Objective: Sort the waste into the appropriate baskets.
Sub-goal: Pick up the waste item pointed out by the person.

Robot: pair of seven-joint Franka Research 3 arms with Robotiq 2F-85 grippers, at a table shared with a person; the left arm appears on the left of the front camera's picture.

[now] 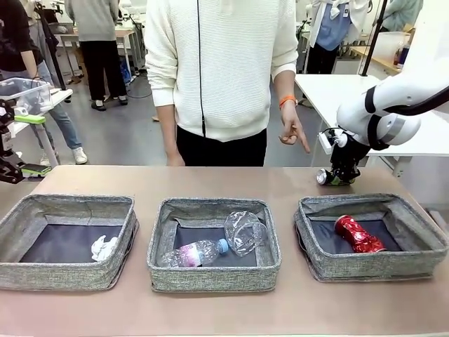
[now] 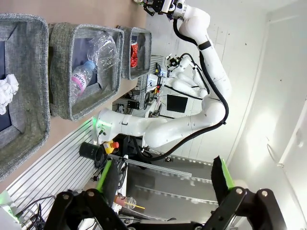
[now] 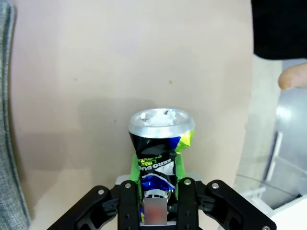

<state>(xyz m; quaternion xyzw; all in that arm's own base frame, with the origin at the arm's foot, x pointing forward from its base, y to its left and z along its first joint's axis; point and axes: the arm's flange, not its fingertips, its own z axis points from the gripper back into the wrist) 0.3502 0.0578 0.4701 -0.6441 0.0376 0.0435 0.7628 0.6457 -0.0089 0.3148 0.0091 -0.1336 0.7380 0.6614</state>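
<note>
Right gripper (image 3: 156, 189) has its green pads pinched on the blue can (image 3: 159, 143), held just above the table (image 1: 231, 179) behind the right basket (image 1: 372, 263). That basket already holds the red can (image 1: 359, 234), so this looks like the last piece of sorting: the carry. Next call, I'd say: bring it forward over the rim and release. Left gripper (image 2: 163, 179) hangs wide open, holding nothing. Bottle (image 1: 193, 253) and cup (image 1: 244, 232) sit in the middle basket (image 1: 214, 277), paper (image 1: 104, 248) in the left basket (image 1: 63, 274).
</note>
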